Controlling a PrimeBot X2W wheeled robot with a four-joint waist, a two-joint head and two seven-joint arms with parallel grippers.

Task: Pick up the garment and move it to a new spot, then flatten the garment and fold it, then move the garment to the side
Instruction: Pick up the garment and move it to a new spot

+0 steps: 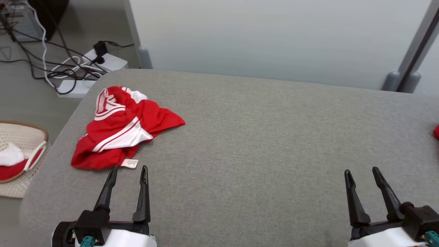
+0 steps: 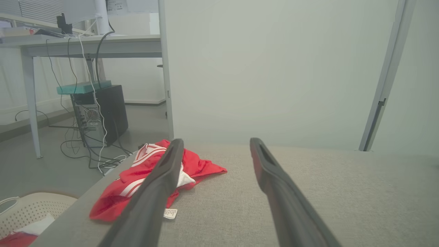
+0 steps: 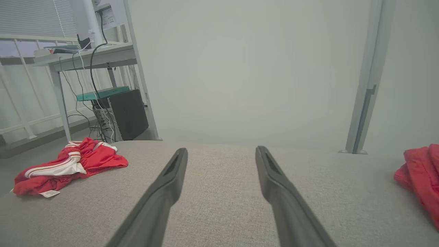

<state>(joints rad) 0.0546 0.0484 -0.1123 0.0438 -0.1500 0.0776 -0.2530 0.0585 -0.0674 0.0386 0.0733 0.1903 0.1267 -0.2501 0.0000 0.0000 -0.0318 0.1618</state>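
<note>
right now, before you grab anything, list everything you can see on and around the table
garment: one, red with white stripes, crumpled on the table's left part
care label: one, white, at the garment's near edge
second cloth: one, red, at the table's right edge
table: one, grey fabric top
basket: one, cream woven, on the floor left of the table
basket cloth: white and red, inside the basket
power strips: two, white, on the floor
cables: several, black and white, around the strips
computer tower: one, black, under the desk
desk: one, grey
partition: one, pale, behind the table
left gripper: dark fingers, open, by the garment's near edge
right gripper: dark fingers, open, over bare table
</note>
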